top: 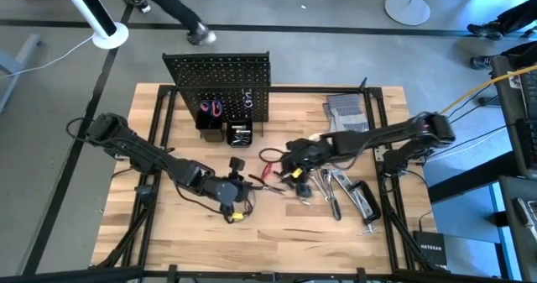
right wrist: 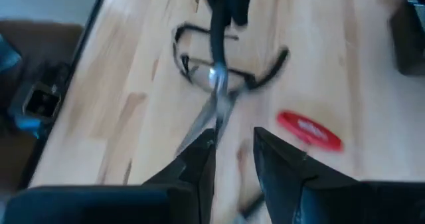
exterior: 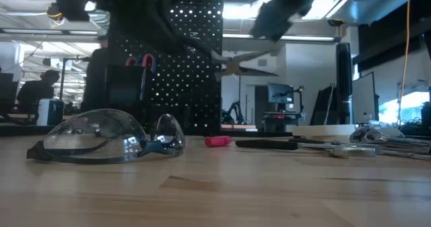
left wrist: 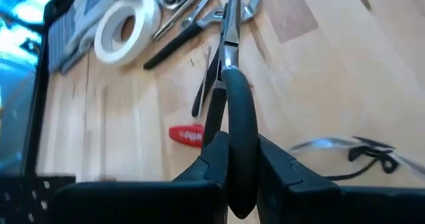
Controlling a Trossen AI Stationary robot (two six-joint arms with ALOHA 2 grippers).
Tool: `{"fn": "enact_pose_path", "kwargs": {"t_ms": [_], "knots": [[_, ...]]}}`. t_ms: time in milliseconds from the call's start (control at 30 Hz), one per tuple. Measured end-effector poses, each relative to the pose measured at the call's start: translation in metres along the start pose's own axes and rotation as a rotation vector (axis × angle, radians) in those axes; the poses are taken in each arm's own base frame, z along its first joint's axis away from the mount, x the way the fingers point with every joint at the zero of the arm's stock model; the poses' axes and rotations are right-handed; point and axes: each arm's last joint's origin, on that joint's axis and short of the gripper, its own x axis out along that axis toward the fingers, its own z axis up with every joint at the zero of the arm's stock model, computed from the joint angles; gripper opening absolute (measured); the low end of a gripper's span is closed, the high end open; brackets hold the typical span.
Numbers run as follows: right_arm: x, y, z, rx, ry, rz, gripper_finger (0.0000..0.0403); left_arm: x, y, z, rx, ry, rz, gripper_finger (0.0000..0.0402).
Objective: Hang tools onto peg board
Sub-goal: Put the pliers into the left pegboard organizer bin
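- Pliers [left wrist: 229, 84]: black-handled, long-nosed, held in the air above the worktop [top: 336, 241], in front of the peg board [top: 218, 81] and well short of it. They reach from the left gripper toward the right one.
- Left gripper [left wrist: 242, 151]: fingers pressed onto one black handle near its end, nose pointing away toward the right arm. A grip at the handle end leaves the nose and pivot free, which is likely the reason for it.
- Right gripper [right wrist: 234, 141]: at the nose end, fingers a little spread. The metal tip is still free below the fingers, and I see no clamp from both. Judgement: a hand-over in mid-air, with the left side carrying the load.
- Low view: the silver nose shows level and clear of the surface, so nothing drags.
- Glasses [exterior: 108, 139]: on the worktop below the exchange, lenses up, apart from both grippers.
- Small red piece [left wrist: 186, 135]: on the wood beside the glasses; cannot tell what it is.
- Tape roll [left wrist: 123, 28] and other loose tools lie beyond the right arm, not hung.
- Peg board bins already hold a red-handled tool [top: 211, 108].
- Risk: a one-handle grip may let the pliers swing or splay once unsupported.
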Motion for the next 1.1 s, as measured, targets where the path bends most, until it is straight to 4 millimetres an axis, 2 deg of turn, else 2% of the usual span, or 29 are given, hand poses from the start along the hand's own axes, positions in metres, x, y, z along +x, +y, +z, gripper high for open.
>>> {"fn": "enact_pose_path", "kwargs": {"t_ms": [100,200,300,433,567,733,933,1100], "knots": [[-0.024,0.003,-0.006,-0.011,0.012,-0.037,0.0105,-0.012,0.003,-0.001,-0.078,-0.002,-0.004,0.0028],[-0.034,0.002,-0.022,-0.04,-0.018,-0.072,0.0105,-0.024,0.005,-0.009,-0.154,-0.063,-0.001,0.0028],[-0.032,-0.001,-0.041,-0.068,-0.131,-0.076,0.0105,-0.035,0.008,-0.026,-0.256,-0.154,0.014,0.0028],[-0.017,-0.007,-0.068,-0.068,-0.346,-0.123,0.0105,-0.049,0.015,-0.043,-0.419,-0.367,0.034,0.0028],[-0.002,-0.011,-0.079,-0.045,-0.628,-0.111,0.0105,-0.059,0.024,-0.053,-0.543,-0.577,0.074,0.0028],[0.015,-0.014,-0.069,-0.059,-0.823,-0.125,0.0084,-0.06,0.032,-0.054,-0.635,-0.715,0.107,0.0028],[0.037,-0.018,-0.042,-0.148,-0.854,-0.171,0.0009,-0.06,0.035,-0.05,-0.662,-0.77,0.11,0.0028],[0.039,-0.022,-0.029,-0.176,-0.866,-0.213,0.0016,-0.062,0.034,-0.048,-0.648,-0.797,0.094,0.0028]]}}
